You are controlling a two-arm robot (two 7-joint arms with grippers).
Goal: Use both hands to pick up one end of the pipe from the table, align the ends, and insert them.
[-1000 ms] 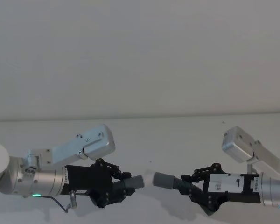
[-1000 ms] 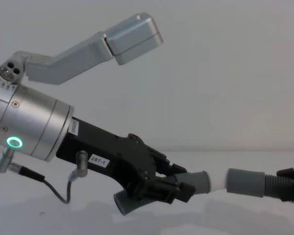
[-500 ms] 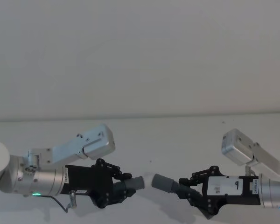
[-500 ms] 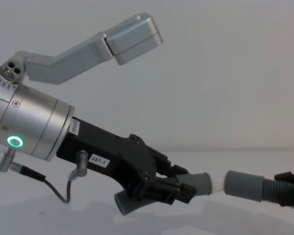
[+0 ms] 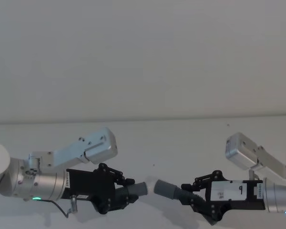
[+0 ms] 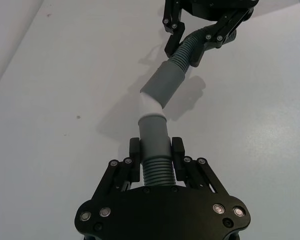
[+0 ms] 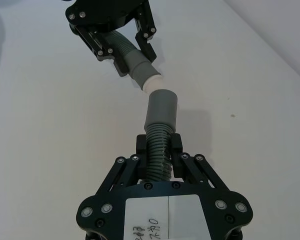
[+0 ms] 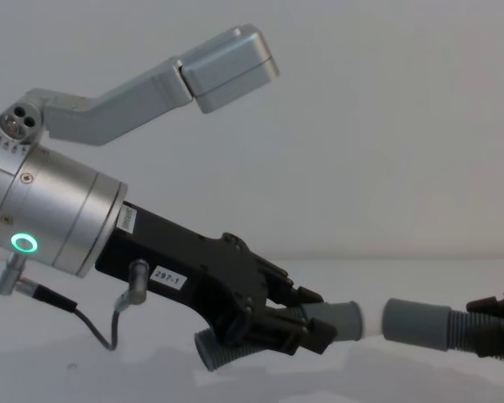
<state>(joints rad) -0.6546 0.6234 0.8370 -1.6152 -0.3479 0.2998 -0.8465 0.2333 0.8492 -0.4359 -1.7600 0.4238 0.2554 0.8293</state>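
Left gripper (image 5: 126, 194) and right gripper (image 5: 193, 196), jaws clamped on the pipe (image 6: 157, 170) behind each cuff, hold both ends above the worktop (image 5: 181, 138), tips meeting, misaligned.

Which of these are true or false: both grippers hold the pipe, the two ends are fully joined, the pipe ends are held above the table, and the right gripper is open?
1. Both grippers hold the pipe. True: the left gripper and the right gripper each clamp the ribbed pipe behind a cuff.
2. The ends are fully joined. False: the left cuff's white tip is only at the mouth of the right cuff.
3. The ends are above the table. True.
4. The right gripper is open. False: it is shut on the pipe.
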